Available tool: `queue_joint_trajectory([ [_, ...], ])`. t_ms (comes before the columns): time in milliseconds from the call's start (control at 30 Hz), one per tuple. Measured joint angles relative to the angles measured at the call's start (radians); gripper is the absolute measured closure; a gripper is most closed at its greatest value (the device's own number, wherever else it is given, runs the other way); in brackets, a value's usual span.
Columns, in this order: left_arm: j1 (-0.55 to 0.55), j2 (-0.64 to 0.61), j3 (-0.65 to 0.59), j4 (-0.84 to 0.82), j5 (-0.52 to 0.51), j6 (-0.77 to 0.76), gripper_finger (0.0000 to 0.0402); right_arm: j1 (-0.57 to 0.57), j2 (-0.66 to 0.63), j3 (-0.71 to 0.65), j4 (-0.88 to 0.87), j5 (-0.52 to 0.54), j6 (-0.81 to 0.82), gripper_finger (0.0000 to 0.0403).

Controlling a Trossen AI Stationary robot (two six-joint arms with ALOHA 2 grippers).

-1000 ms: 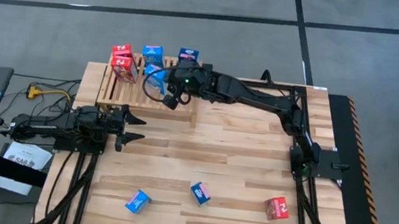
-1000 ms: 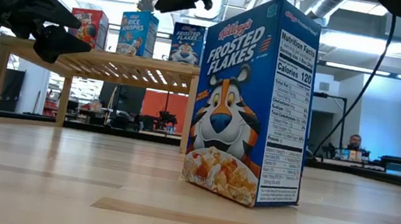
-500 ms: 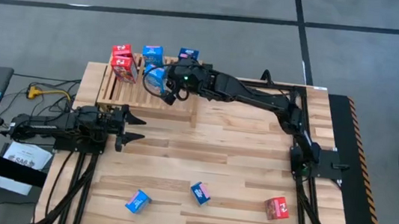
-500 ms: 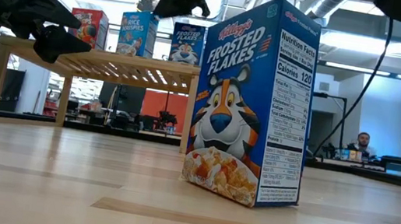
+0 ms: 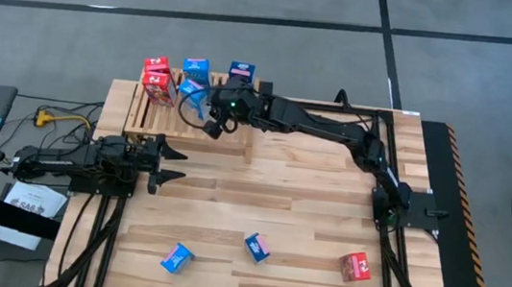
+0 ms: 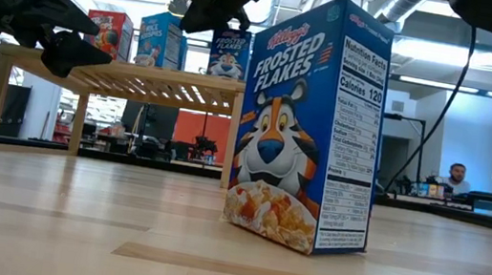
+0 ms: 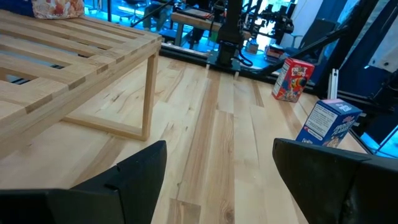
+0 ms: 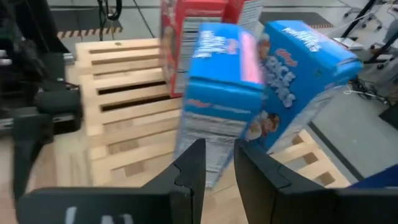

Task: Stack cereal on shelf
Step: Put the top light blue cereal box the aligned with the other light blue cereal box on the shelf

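We see the shelf (image 5: 158, 111) at the table's (image 5: 306, 217) far left corner, its far edge crowded with red and blue boxes (image 5: 156, 78), and the right gripper (image 5: 210, 109) nudging a blue box (image 5: 193, 101) near the shelf's middle. The slats nearer us lie bare. The left gripper (image 5: 176, 165) waits open just before the shelf. Three boxes (image 5: 257, 247) dot the near edge; the middle planks are free.

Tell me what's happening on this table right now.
The right gripper is nearly shut and reaching over the shelf, right beside a blue cereal box that leans tilted there among other boxes. The left gripper waits partly open, low beside the shelf, holding nothing. Three more boxes are on the tabletop: two blue and one red.
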State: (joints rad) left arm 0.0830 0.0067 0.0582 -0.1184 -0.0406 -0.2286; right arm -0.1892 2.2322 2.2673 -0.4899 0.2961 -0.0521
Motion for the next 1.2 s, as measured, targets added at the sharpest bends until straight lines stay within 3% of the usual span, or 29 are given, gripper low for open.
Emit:
queue_joint_trajectory([
  [1200,0.000,0.000,0.000,0.000,0.000,0.000,0.0118,0.077,0.013,-0.020,0.120,-0.010,-0.005,0.0295],
])
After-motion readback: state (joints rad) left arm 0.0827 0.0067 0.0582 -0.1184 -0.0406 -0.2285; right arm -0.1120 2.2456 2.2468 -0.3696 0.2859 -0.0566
